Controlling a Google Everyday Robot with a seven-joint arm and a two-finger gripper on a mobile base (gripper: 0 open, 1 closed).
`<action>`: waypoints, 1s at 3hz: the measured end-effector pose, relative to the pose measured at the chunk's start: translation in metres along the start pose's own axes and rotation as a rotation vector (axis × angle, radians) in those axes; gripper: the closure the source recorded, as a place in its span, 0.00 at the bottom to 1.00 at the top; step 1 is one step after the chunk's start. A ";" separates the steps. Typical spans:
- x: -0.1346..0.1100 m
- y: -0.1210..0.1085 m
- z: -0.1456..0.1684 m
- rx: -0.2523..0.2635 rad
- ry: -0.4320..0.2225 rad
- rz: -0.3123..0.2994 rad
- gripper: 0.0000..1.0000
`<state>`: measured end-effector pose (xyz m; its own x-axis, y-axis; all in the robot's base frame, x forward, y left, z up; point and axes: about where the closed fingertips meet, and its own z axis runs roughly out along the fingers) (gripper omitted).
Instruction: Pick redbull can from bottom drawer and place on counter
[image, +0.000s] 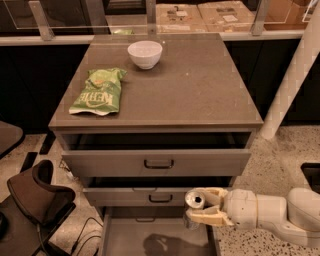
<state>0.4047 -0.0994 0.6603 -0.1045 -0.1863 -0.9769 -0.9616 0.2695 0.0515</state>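
Observation:
My gripper (201, 207) reaches in from the right and is shut on the redbull can (193, 206), whose shiny silver top shows between the cream fingers. It holds the can upright above the open bottom drawer (120, 238), in front of the middle drawer. There is a dark patch on the drawer's grey floor. The counter (195, 85) lies above, well clear of the can.
A white bowl (145, 53) stands at the back of the counter and a green chip bag (99, 92) lies at its left. The two upper drawers (157, 162) stand slightly pulled out. A brown chair (35, 195) is at the lower left. A white post (292, 75) is at the right.

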 end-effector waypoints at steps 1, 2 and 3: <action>-0.042 -0.007 -0.021 0.048 0.014 -0.034 1.00; -0.087 -0.013 -0.034 0.088 0.045 -0.076 1.00; -0.130 -0.018 -0.041 0.121 0.079 -0.102 1.00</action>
<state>0.4249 -0.1182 0.7947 -0.0327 -0.2912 -0.9561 -0.9314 0.3560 -0.0765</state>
